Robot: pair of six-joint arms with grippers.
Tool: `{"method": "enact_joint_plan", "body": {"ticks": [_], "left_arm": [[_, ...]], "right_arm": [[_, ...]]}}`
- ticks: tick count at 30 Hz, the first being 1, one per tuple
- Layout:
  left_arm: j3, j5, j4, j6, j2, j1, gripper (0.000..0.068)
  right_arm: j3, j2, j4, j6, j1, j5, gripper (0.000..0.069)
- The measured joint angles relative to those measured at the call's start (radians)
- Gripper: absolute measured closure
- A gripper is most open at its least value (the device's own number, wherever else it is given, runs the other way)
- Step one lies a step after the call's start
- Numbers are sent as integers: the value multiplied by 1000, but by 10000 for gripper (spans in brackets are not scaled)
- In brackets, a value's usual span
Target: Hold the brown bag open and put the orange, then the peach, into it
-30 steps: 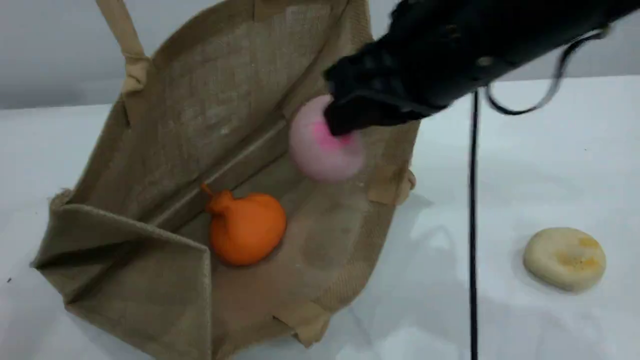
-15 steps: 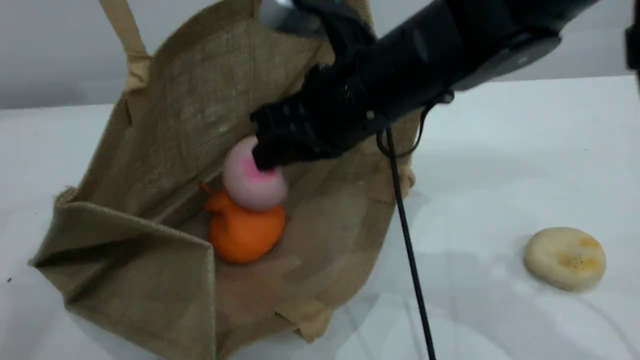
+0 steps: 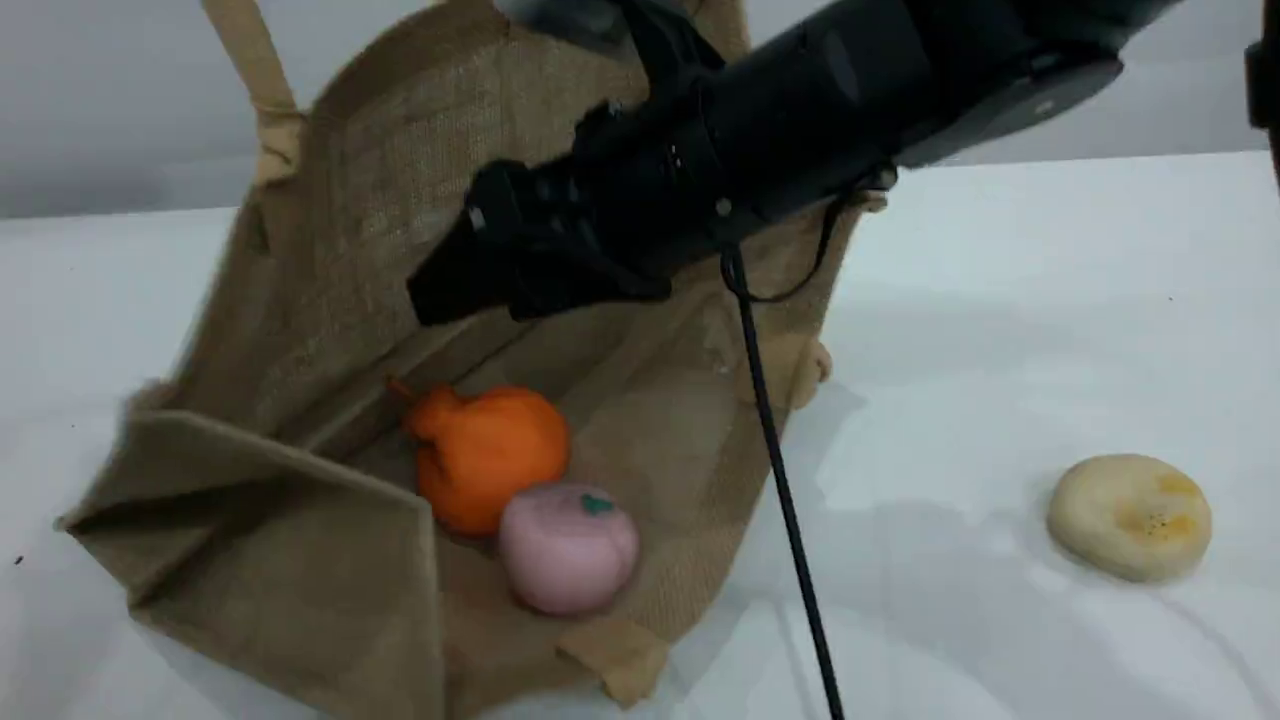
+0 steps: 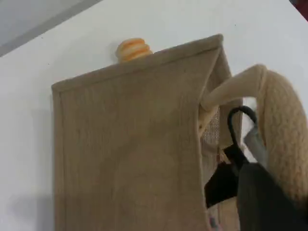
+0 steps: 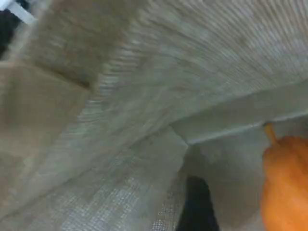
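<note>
The brown bag (image 3: 300,560) lies tipped with its mouth toward the camera. Inside it, the orange (image 3: 490,450) rests on the lower wall, and the peach (image 3: 568,548) lies against it, nearer the mouth. My right gripper (image 3: 440,290) is inside the bag above the fruit, open and empty. Its wrist view shows the burlap (image 5: 144,96), the orange (image 5: 286,187) and one dark fingertip (image 5: 197,207). The left wrist view shows the bag's outside (image 4: 125,144) and a thick beige handle (image 4: 284,120) running to the bottom right corner. My left gripper's tips are hidden; it is shut on that handle.
A flat cream-yellow dimpled disc (image 3: 1130,515) lies on the white table to the right of the bag. A striped beige-and-orange roll (image 4: 132,49) sits behind the bag. The right arm's black cable (image 3: 780,480) hangs down past the bag's mouth.
The right gripper carried the peach into the bag, opened and let it go. The peach dropped beside the orange, which shifted slightly. The bag swayed a little.
</note>
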Motion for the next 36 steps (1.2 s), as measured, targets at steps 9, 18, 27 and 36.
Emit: {"method": "enact_joint_plan", "body": {"ticks": [9,18,27,36], "left_arm": [[0,0,1,9,0,0,610],[46,-5,-7,24,44,-1,610],[331,-151,-11,83,54,-52,610],[590,-454,-10,126,54,-106,610]], "right_arm": [[0,-191,-381,252,-75,0,262],[0,-497,-672,531,-209,93,290],[0,-737,-965,794,-233,215,290],[0,-964,-1250,1070,-240,345,290]]}}
